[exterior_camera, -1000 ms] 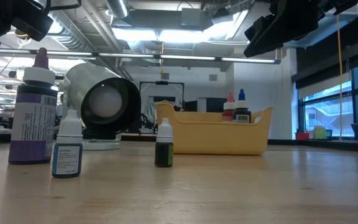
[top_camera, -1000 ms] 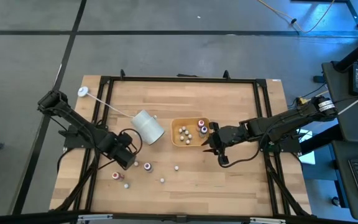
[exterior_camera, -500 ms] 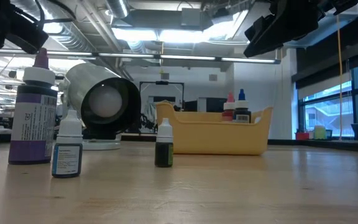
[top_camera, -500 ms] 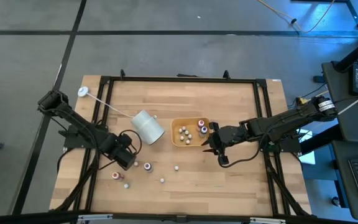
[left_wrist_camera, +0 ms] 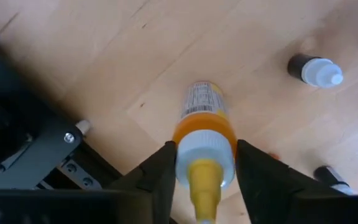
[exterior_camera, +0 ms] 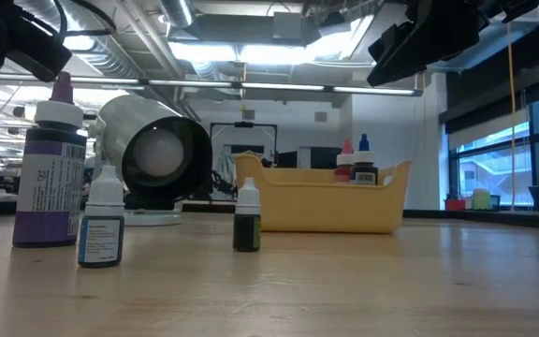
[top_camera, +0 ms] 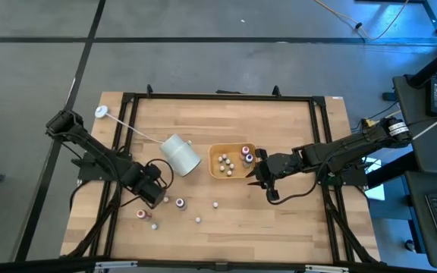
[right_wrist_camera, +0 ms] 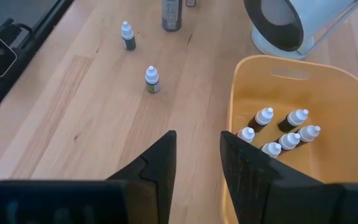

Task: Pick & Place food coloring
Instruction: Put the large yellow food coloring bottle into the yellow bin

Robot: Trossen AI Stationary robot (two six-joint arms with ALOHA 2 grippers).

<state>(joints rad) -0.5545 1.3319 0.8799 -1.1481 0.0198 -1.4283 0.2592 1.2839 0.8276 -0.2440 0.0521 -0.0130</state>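
An orange food coloring bottle [left_wrist_camera: 202, 124] with a white collar and yellow tip stands upright on the wooden table, near the left frame rail. My left gripper [top_camera: 152, 196] points straight down over it and is shut on it. Several more tiny bottles [top_camera: 180, 202] stand scattered on the table's near left. Others stand inside the yellow-orange tray [top_camera: 212, 168] at the middle. My right gripper [right_wrist_camera: 197, 155] hangs open and empty beside the tray's right side, clear of the table. My left gripper pinches the orange bottle's white collar [left_wrist_camera: 185, 163] between its two fingers, one on each side. The fingers come from above, pointing down along the bottle. The bottle stands upright; whether its base is still on the table I cannot tell.
A white desk lamp's head is left of the tray, with its thin white arm reaching to the far left. A tall purple bottle [exterior_camera: 50, 178] and smaller ones [exterior_camera: 101, 229] stand close by my left gripper. The black frame rail [left_wrist_camera: 48, 149] runs beside the orange bottle.
In the low view my left arm has come down a little over the near-left bottles. The bottles, lamp and tray stand as before, and my right arm has kept still.
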